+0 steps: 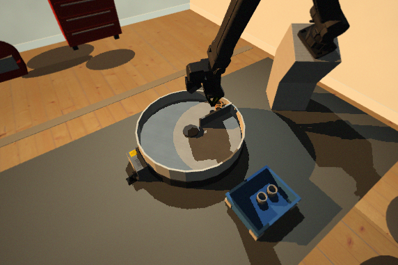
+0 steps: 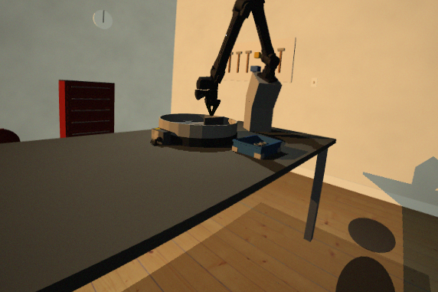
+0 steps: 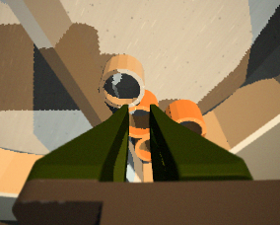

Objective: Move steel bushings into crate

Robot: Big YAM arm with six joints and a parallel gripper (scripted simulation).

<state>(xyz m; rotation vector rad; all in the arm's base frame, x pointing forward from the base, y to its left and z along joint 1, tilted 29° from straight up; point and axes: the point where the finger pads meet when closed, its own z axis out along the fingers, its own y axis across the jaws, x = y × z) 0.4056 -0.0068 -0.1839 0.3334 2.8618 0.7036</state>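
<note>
Step in hand, by my judgement: collecting the third steel bushing. Two short, pale metal bushings (image 1: 262, 204) (image 1: 273, 195) stand in the open blue crate (image 1: 240, 216) (image 2: 245, 148), so one transfer appears to remain. The dark olive-green gripper fingers (image 1: 214, 103) (image 2: 211, 114) are slightly open, a narrow gap between the tips and nothing held. They point down over the round, grey-walled turntable (image 1: 189, 172) (image 2: 199, 131) (image 3: 248, 112), near its dark upright divider (image 1: 217, 116) (image 2: 214, 120) (image 3: 64, 74). Wrist view shows four sleeves there: a larger pale metal sleeve (image 3: 123, 61), an orange-lit sleeve (image 3: 146, 101) close beside it, another orange-lit sleeve (image 3: 185, 110) to the right, and a small ring-like sleeve (image 3: 138, 148) partly hidden by a fingertip. Next move probably calls for lining up with one sleeve, opening to suit, then descending without nudging its neighbours; the rest must stay. Labels: a yellow patch (image 1: 133, 153) marks the small grey box (image 1: 136, 163) (image 2: 161, 134) on the turntable's side; no brand or writing legible.
</note>
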